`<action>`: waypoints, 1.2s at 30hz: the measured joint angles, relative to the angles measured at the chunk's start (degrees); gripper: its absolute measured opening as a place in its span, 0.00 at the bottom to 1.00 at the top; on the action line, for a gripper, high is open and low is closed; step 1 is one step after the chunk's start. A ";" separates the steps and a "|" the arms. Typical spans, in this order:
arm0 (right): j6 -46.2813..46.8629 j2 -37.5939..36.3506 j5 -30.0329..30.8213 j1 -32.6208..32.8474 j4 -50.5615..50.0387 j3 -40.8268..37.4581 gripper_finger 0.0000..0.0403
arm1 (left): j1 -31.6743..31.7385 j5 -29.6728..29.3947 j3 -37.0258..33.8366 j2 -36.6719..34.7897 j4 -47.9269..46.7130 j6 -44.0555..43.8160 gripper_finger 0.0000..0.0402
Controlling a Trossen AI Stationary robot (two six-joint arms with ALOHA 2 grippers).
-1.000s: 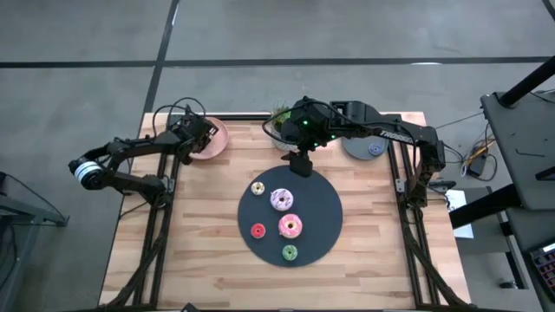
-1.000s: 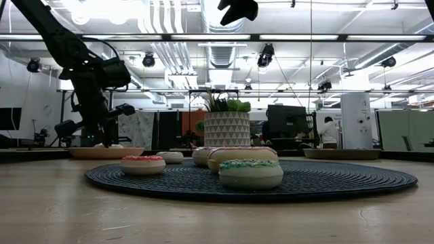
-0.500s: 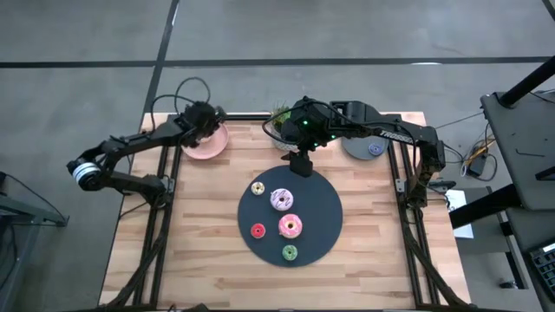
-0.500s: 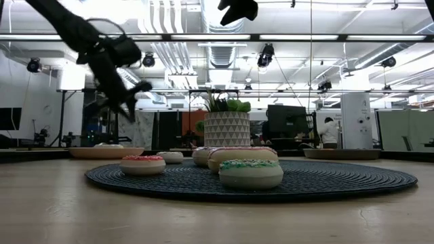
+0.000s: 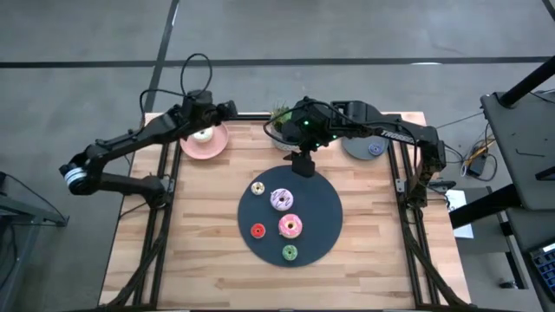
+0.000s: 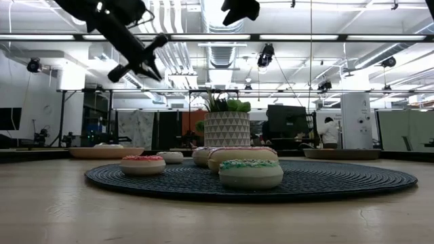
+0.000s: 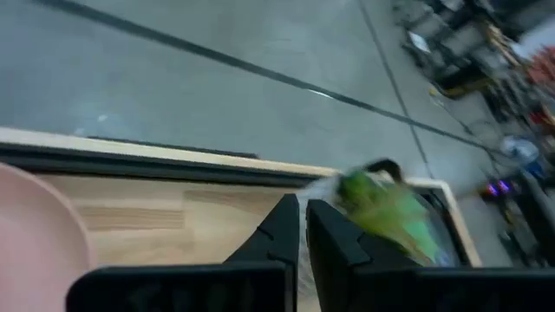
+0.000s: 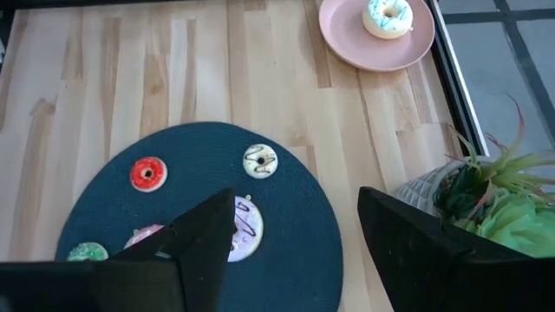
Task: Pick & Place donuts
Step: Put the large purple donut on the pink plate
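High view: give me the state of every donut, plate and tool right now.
Left tool: shut, empty, raised by the pink plate.
Right tool: open, empty, above the dark mat's far edge.
Pink plate: holds one white donut.
Grey plate: holds one blue donut.
Cream, purple-white, red, pink and green donuts: lying flat on the mat.

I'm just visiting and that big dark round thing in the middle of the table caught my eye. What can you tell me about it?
The large dark round woven mat lies flat on the wooden table, its surface ridged in rings like coiled cord. Five small toy donuts rest on it: cream, purple-white, red, pink and green. The right gripper hangs above its far edge, fingers apart, not touching it.
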 joint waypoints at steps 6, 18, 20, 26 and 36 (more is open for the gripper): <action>-0.02 -0.93 0.02 -0.01 -0.42 0.00 0.58 | -5.89 2.08 -0.56 -4.79 -0.97 4.43 0.00; 1.04 -4.89 1.06 -0.47 -4.27 -0.13 0.57 | -15.89 2.70 -0.56 -11.29 -3.13 8.93 0.00; 1.76 -5.39 1.50 -0.47 -4.89 -0.17 0.57 | -17.15 2.71 -0.56 -11.83 -3.98 9.48 0.00; 3.70 -6.29 1.58 -0.47 -6.05 -0.53 0.57 | -20.68 4.30 -0.60 -12.90 -5.67 12.66 0.00; 7.49 -12.88 1.55 -0.47 -5.71 -8.88 0.57 | -26.06 9.02 -0.22 -13.97 -5.35 17.38 0.00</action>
